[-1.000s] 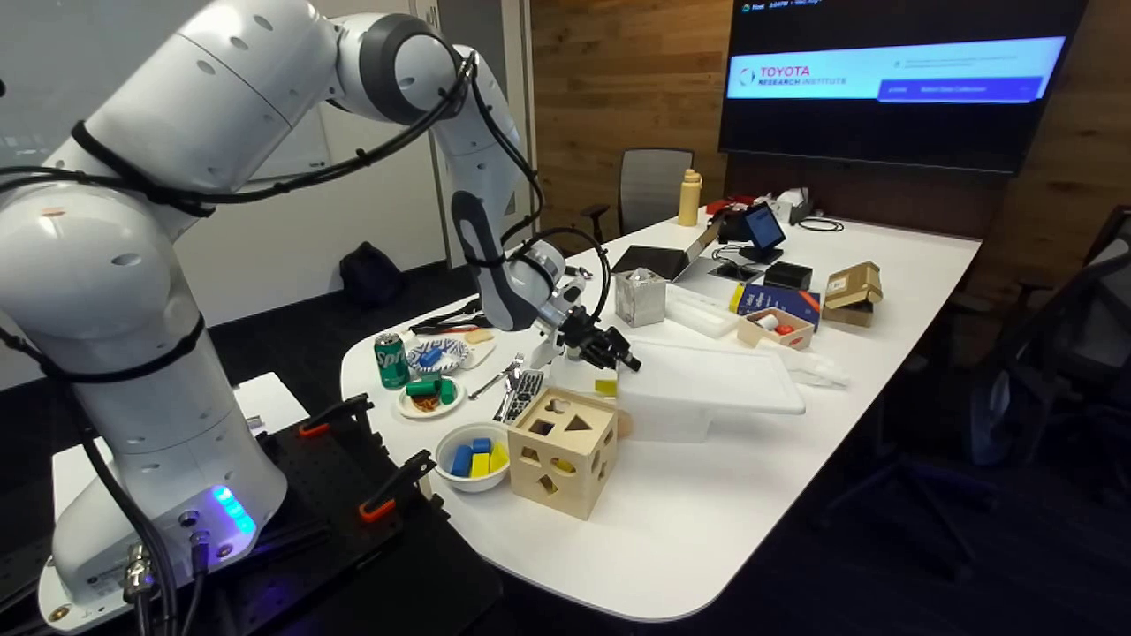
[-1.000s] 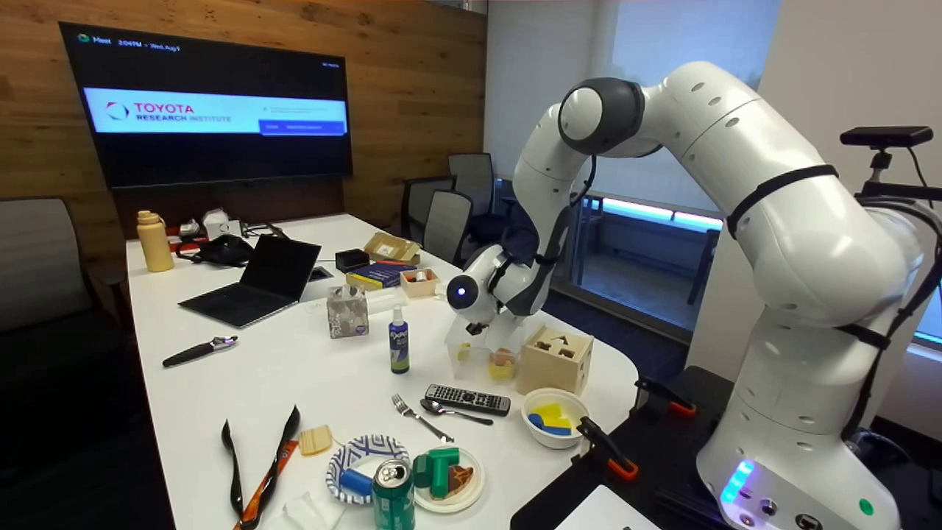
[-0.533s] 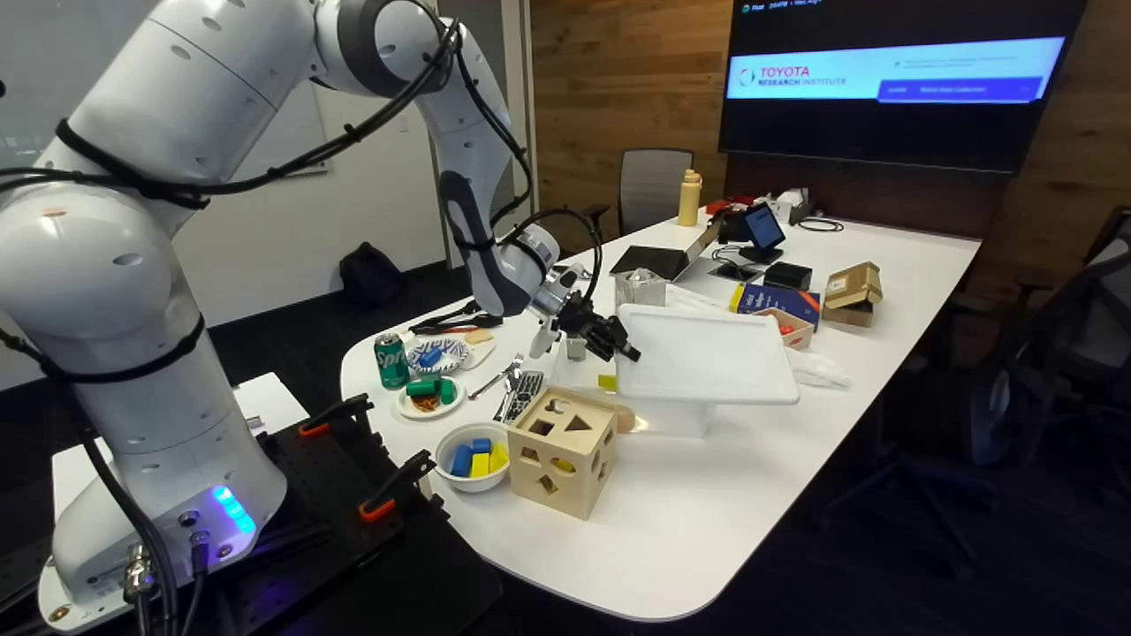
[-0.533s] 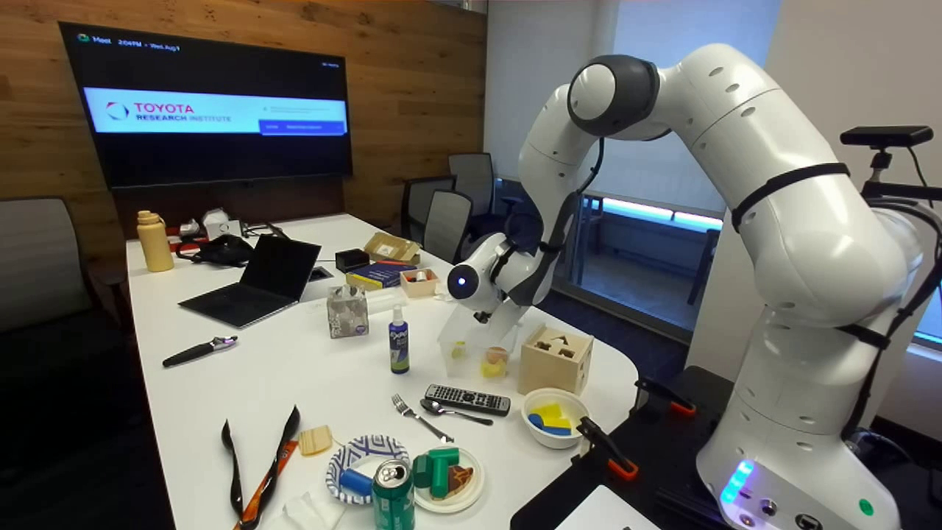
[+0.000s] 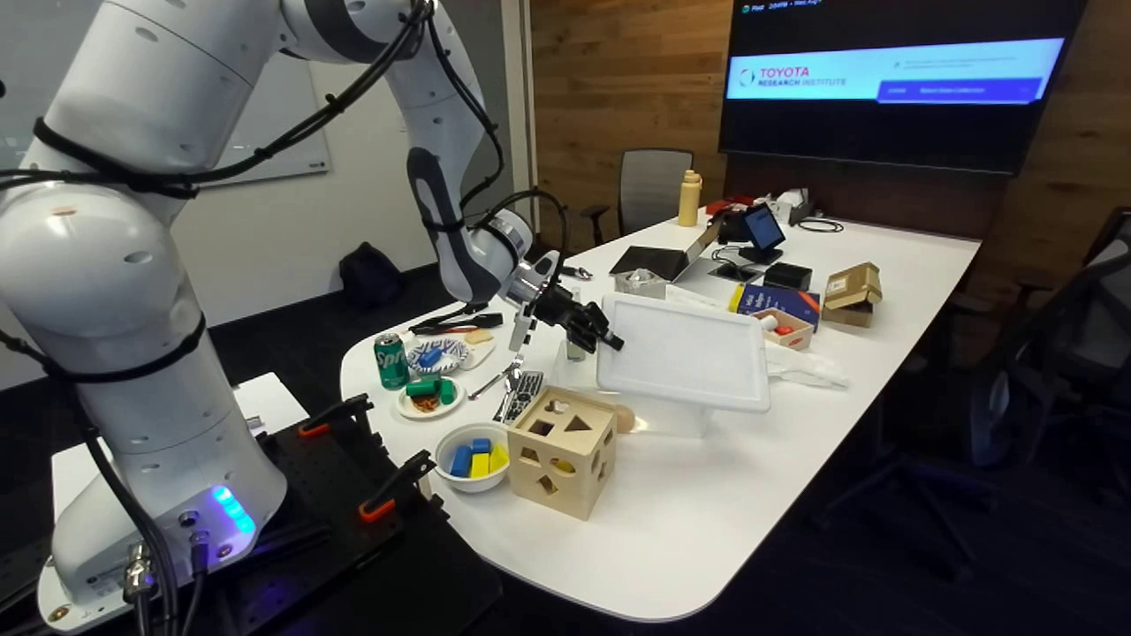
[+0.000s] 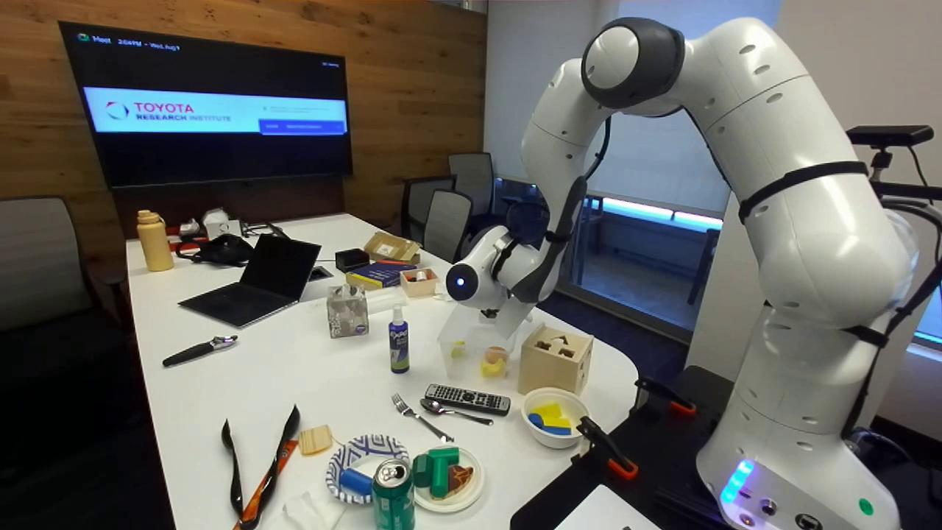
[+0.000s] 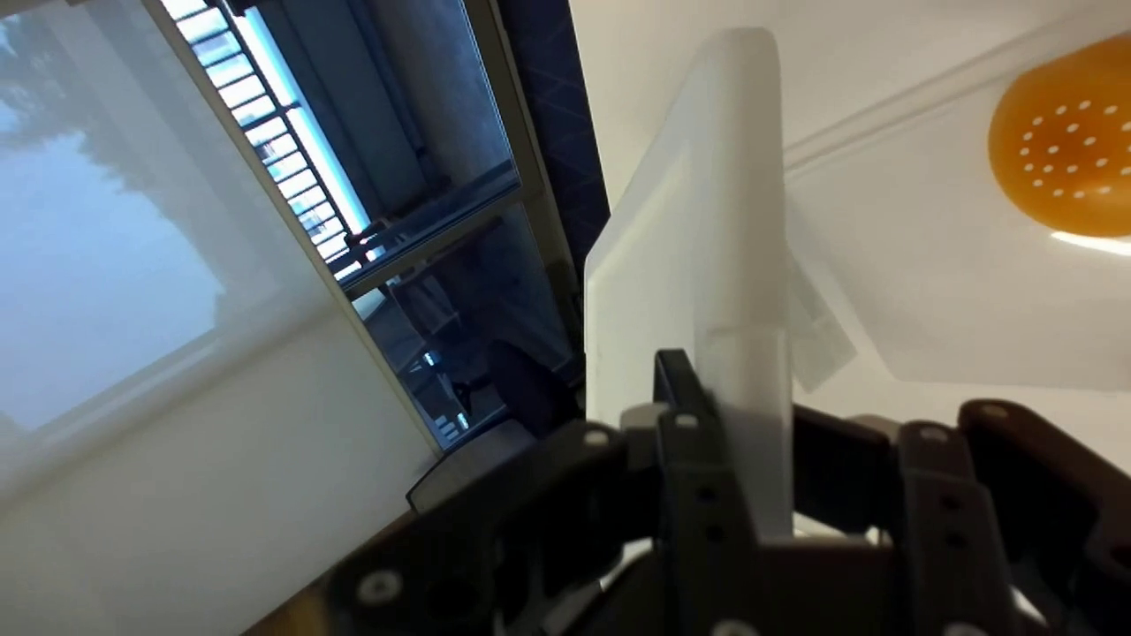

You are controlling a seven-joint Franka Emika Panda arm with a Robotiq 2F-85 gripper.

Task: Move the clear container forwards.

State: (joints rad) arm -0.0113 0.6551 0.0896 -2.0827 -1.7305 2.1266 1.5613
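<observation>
The clear container [image 5: 676, 421] stands on the table beside the wooden shape cube. It also shows in an exterior view [image 6: 475, 362], with yellow and tan pieces inside. A white lid [image 5: 685, 352] is tilted steeply over the container and partly hides it. My gripper [image 5: 611, 342] is shut on the lid's edge nearest the robot. In the wrist view the lid [image 7: 740, 203] runs edge-on between the fingers of my gripper [image 7: 738, 415]. An orange piece with white dots [image 7: 1074, 137] shows right of the lid there. Whether the lid touches the container is unclear.
The wooden shape cube [image 5: 564, 455] and a white bowl of blocks [image 5: 473, 477] stand on the robot's side. A spray bottle [image 6: 399, 342], a remote [image 6: 468, 399] and a tissue box [image 6: 347, 313] are nearby. A box and books lie farther along the table.
My gripper has moved up and back toward the robot's base. The lid has gone from nearly flat to steeply tilted. The container has shifted slightly away from the cube.
</observation>
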